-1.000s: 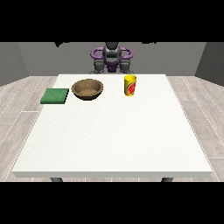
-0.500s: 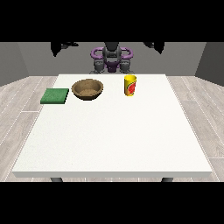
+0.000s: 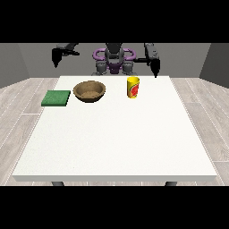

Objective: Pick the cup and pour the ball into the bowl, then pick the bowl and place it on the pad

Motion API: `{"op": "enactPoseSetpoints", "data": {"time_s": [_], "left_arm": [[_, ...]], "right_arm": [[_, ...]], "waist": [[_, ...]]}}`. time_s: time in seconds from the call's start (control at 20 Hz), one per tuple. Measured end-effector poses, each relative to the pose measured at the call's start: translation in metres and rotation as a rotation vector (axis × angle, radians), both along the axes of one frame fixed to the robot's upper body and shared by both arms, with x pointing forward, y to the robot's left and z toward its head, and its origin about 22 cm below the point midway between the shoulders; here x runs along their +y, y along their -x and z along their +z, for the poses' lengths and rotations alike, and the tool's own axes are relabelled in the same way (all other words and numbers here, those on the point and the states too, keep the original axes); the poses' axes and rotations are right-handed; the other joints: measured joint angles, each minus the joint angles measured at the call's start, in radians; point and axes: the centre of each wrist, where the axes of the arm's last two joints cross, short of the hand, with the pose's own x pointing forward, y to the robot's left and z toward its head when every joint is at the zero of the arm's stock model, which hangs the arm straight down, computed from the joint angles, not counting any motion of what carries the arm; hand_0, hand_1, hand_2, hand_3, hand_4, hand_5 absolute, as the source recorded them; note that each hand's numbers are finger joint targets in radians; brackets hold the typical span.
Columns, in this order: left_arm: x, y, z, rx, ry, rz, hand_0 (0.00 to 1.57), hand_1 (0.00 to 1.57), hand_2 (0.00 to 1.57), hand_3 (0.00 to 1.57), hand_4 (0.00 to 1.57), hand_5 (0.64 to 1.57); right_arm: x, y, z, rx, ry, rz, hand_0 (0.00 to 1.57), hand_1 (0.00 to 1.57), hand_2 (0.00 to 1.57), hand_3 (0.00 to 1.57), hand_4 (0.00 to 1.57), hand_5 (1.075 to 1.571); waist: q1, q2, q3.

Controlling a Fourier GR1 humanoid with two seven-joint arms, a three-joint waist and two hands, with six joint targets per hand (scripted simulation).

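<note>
The yellow cup [image 3: 133,86] stands upright at the bowl's [image 3: 90,91] three o'clock, looks light and stiff, best taken round its middle; whether either hand's fingers are apart, I cannot tell.

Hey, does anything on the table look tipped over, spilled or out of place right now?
Nothing stands out. The yellow cup stands upright, the brown bowl sits level beside it, and the green pad lies flat near the table's left edge.

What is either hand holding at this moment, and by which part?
Nothing. Both hands hang in the air behind the table, apart from the cup and bowl.
</note>
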Motion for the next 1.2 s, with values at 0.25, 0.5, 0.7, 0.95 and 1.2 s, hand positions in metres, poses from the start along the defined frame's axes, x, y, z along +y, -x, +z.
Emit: {"op": "enactPoseSetpoints", "data": {"time_s": [0.25, 0.5, 0.7, 0.95, 1.2], "left_arm": [[-0.024, -0.011, -0.032, -0.023, -0.009, 0.035, 0.0, 0.0, 0.0, 0.0, 0.0, 1.53], [-0.032, -0.021, -0.056, -0.031, -0.024, 0.054, 0.0, 0.0, 0.0, 0.0, 0.0, 1.518], [-0.034, -0.023, -0.076, -0.01, -0.036, 0.04, 0.0, 0.0, 0.0, 0.0, 0.0, 1.52], [-0.03, -0.038, -0.082, -0.042, -0.041, 0.067, 0.0, 0.0, 0.0, 0.0, 0.0, 1.523], [-0.033, -0.042, -0.091, -0.04, -0.052, 0.081, 0.0, 0.0, 0.0, 0.0, 0.76, 1.32]], "right_arm": [[0.005, -0.008, 0.004, -0.037, 0.009, 0.025, 0.0, 0.0, 0.0, 0.0, 0.0, 1.57], [-0.001, -0.011, -0.006, -0.046, -0.002, 0.027, 0.0, 0.0, 0.0, 0.0, 0.0, 1.57], [-0.011, -0.013, -0.016, -0.031, -0.01, 0.021, 0.0, 0.0, 0.0, 0.0, 0.0, 1.571], [-0.011, -0.02, -0.012, -0.076, -0.005, 0.04, 0.0, 0.0, 0.0, 0.0, 0.0, 1.571], [-0.009, -0.022, -0.013, -0.073, -0.003, 0.046, 0.0, 0.0, 0.0, 0.0, 0.0, 1.571]], "waist": [[-0.036, 0.047, -0.0003], [-0.042, 0.071, -0.0001], [-0.032, 0.062, -0.0002], [-0.053, 0.116, -0.0001], [-0.064, 0.116, 0.0004]]}}
